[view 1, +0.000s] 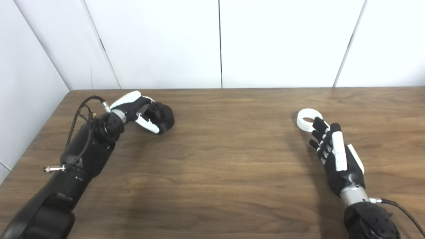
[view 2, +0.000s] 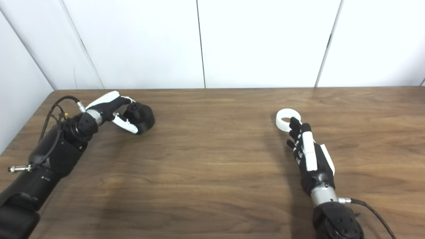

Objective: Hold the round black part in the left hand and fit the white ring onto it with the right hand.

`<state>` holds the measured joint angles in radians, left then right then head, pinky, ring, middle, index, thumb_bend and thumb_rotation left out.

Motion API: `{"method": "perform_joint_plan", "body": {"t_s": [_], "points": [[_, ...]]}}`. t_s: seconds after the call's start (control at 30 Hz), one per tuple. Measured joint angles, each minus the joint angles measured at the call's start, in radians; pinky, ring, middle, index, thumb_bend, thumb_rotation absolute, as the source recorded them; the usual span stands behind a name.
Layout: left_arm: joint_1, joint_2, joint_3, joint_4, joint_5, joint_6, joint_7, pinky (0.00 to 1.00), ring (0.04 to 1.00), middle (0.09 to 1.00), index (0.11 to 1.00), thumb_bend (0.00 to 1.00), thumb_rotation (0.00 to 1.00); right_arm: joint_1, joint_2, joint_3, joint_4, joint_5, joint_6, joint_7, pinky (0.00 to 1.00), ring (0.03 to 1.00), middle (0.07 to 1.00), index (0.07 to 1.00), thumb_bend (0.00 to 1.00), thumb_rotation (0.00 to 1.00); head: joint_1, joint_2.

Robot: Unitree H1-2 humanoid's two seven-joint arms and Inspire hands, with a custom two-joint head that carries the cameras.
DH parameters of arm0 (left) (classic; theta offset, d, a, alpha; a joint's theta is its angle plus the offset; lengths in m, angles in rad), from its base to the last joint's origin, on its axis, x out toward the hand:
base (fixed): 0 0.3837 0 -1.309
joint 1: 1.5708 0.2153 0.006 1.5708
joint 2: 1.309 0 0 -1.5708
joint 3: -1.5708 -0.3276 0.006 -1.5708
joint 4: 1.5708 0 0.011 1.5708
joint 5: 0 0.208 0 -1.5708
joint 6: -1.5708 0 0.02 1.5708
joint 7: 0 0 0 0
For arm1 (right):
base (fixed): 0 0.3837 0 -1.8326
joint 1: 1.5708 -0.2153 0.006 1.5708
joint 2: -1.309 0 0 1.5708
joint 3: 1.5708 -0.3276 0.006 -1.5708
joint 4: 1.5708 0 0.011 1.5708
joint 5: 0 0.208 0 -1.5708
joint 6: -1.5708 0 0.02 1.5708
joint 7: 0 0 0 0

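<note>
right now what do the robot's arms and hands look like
Both arms have glossy black shells with a silver metal wrist collar. The left hand and right hand are black with white plates on the fingers and back. Thin black cables loop at each wrist.

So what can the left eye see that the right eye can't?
Only the right eye view shows more wood right of the right hand. Only the left eye view shows more wall left of the table. Both show the left hand wrapped around the black part and the right hand's fingers reaching the white ring.
</note>
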<state>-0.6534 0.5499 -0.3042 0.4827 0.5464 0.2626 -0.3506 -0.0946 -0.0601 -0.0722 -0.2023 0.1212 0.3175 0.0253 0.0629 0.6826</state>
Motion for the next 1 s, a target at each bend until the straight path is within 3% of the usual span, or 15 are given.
{"method": "perform_joint_plan", "body": {"t_s": [0.57, 1.0], "points": [[0.018, 0.001, 0.001, -0.046, 0.005, 0.006, -0.005, 0.99, 1.000, 0.958, 0.722, 0.80, 0.17, 0.000, -0.009, 0.002, -0.001, 0.018, 0.000, 0.005, 0.95, 0.973, 0.948, 0.930, 0.62, 1.00, 0.003, 0.002], [0.066, 0.007, -0.009, -0.192, 0.007, 0.050, -0.064, 0.94, 1.000, 0.973, 0.706, 0.81, 0.20, -0.002, -0.009, 0.009, -0.007, 0.013, 0.001, 0.005, 0.94, 0.978, 0.949, 0.931, 0.62, 1.00, 0.009, 0.014]]}}
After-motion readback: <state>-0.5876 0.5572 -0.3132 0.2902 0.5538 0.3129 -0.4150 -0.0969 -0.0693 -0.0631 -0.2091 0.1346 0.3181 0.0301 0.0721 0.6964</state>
